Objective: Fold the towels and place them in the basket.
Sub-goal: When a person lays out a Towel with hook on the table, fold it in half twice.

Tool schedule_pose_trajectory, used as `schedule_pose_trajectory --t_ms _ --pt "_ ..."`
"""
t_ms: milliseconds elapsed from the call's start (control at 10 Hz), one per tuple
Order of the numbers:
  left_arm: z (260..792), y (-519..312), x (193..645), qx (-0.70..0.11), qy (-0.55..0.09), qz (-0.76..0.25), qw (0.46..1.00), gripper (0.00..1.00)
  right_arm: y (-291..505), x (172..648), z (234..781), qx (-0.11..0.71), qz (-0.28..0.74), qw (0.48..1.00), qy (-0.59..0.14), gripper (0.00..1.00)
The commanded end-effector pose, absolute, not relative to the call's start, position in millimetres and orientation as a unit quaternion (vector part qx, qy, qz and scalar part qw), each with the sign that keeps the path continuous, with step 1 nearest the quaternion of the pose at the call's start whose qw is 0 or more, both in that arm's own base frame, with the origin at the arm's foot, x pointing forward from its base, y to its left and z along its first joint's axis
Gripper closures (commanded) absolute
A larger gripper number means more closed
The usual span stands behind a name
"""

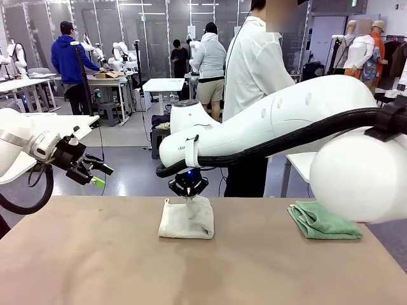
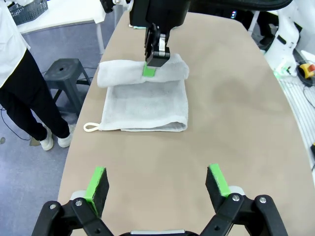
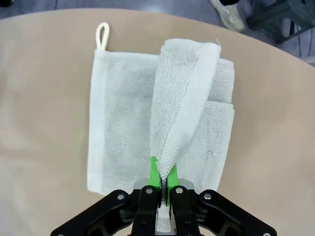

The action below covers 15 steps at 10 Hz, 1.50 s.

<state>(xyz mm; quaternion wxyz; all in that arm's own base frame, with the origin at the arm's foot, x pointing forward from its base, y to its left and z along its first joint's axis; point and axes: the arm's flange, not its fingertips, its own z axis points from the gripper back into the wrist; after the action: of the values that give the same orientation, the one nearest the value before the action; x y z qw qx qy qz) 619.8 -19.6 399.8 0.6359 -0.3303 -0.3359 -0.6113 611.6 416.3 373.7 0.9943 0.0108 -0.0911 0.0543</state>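
— Cream towel [image 1: 186, 218]?
— Lying flat near the middle of the tan surface [image 1: 203, 267], a little toward the far edge. Directly under the right pincer [image 1: 189, 198], touching it. One edge pinched and pulled up into a ridge across the rest of the cloth, seen plainly from the right wrist [image 3: 162, 132].
— Right pincer's state?
— Clamped tight on that raised fold, green pads [image 3: 154, 172] pressed to both sides of the terry. Pointing straight down from the arm reaching in from the right.
— Hanging loop?
— White, at one corner of the cream towel [image 2: 145, 101], lying on the surface toward the person's side, by the left wrist camera [image 2: 90, 127].
— Left pincer [image 1: 95, 173]?
— Jaws spread wide, nothing between them. Raised above the left end of the surface, well apart from the cream towel. From its own wrist, aimed toward that towel, with bare surface between the green fingertips [image 2: 96, 181].
— Green towel [image 1: 323, 221]?
— Folded into a small bundle at the right end of the surface, well apart from both pincers, partly behind the right arm's white casing.
— Counts?
— Two towels: one cream, one sea-green. Two pincers: one shut on cloth, one spread. One person [image 1: 254, 70] in a long white coat standing at the far side.
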Motion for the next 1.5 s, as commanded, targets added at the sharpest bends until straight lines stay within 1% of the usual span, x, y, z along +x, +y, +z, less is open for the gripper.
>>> schedule_pose_trajectory --t_ms 0,600,700,800,900,1000,1100,1200,1300,1400 --pt "402 -20 618 -0.326 -0.337 -0.611 0.637 0.0 423 616 374 0.038 0.021 0.995 -0.093 0.96" --pt "402 -20 618 -0.326 -0.337 -0.611 0.637 0.0 438 614 363 0.072 0.025 0.993 -0.084 0.96" --pt "402 -20 618 -0.326 -0.337 -0.611 0.637 0.0 438 615 363 0.088 0.017 0.992 -0.084 0.88" --pt "402 -20 618 -0.326 -0.337 -0.611 0.637 0.0 439 616 362 0.093 0.011 0.992 -0.089 0.74" --pt "402 -20 618 -0.326 -0.337 -0.611 0.637 0.0 439 617 361 0.098 0.006 0.991 -0.091 0.68" --pt "402 -20 618 -0.326 -0.337 -0.611 0.637 0.0 439 617 360 0.103 0.004 0.991 -0.09 0.54" --pt "402 -20 618 -0.326 -0.337 -0.611 0.637 0.0 440 615 361 0.109 0.001 0.99 -0.091 0.49" --pt "402 -20 618 -0.326 -0.337 -0.611 0.637 0.0 441 613 362 0.113 0.0 0.989 -0.094 0.34" --pt "402 -20 618 -0.326 -0.337 -0.611 0.637 0.0 440 611 363 0.115 0.001 0.989 -0.094 0.29" --pt "402 -20 618 -0.326 -0.337 -0.611 0.637 0.0 438 609 364 0.117 0.006 0.989 -0.093 0.14"
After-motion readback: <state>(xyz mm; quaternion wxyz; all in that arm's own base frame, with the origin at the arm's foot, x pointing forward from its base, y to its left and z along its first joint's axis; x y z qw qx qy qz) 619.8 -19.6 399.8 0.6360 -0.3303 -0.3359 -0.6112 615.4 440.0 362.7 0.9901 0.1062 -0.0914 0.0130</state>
